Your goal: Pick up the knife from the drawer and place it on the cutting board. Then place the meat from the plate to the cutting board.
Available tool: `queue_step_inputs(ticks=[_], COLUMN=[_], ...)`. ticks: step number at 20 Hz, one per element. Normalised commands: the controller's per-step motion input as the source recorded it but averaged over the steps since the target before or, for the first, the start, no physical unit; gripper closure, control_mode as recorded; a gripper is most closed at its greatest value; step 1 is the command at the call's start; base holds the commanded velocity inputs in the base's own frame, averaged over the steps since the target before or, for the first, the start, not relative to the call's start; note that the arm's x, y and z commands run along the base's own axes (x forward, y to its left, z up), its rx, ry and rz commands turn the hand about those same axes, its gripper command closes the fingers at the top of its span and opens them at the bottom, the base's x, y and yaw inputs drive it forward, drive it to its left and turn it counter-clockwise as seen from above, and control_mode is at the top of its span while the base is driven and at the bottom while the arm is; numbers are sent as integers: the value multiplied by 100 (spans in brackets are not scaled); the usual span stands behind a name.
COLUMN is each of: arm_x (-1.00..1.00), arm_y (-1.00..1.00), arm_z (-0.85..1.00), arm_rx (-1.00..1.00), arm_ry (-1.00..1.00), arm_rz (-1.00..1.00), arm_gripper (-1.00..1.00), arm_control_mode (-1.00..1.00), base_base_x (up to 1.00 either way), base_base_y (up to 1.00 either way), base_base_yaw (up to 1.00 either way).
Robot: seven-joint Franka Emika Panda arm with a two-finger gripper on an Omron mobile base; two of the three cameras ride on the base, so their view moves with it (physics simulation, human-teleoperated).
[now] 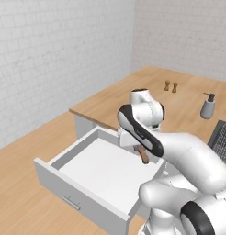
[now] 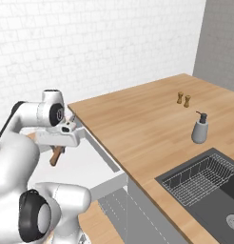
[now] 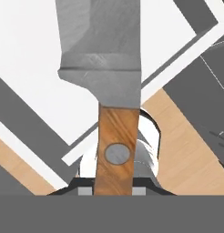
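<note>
Above the open drawer (image 1: 92,172), a wide shallow box that is white inside with a pale grey front and a slim bar handle, I hold my end effector (image 1: 138,148) with the knife in it. My end effector is clenched on the slim kitchen knife (image 3: 111,91), which has a silver metal blade and a light brown wooden handle. In the hand view the handle rises from between my two finger tips and shows one round metal rivet, and the broad grey blade goes on to the upper edge of the picture. In the left base view the brown handle (image 1: 144,156) sticks out below my hand, over the back right part of the drawer, and it is lifted clear of the white drawer floor. In the right base view the same handle (image 2: 56,155) hangs tilted under my wrist, beside the edge of the light wooden table (image 2: 147,128).

On the table, far from my hand, two small brown wooden shakers (image 2: 183,99) stand close together. A grey soap dispenser with a dark pump (image 2: 200,128) stands nearer to the dark sink with a wire rack (image 2: 199,178) inside it.
</note>
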Motion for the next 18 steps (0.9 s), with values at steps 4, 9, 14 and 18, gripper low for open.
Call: queue_step_inputs(ticks=[4,9,14,18], arm_x=[-8,-20,-35,-19], arm_y=[-85,-60,-25,-1], arm_z=[52,31,20,2], arm_rx=[1,2,0,0], arm_ry=[0,0,-4,-4], arm_rz=[-2,-4,-1,0], arm_gripper=[100,100,100,100], arm_control_mode=[-100,-100,-100,100], base_base_x=[0,0,0,-73], base_base_y=[0,0,0,-9], base_base_yaw=[0,0,0,0])
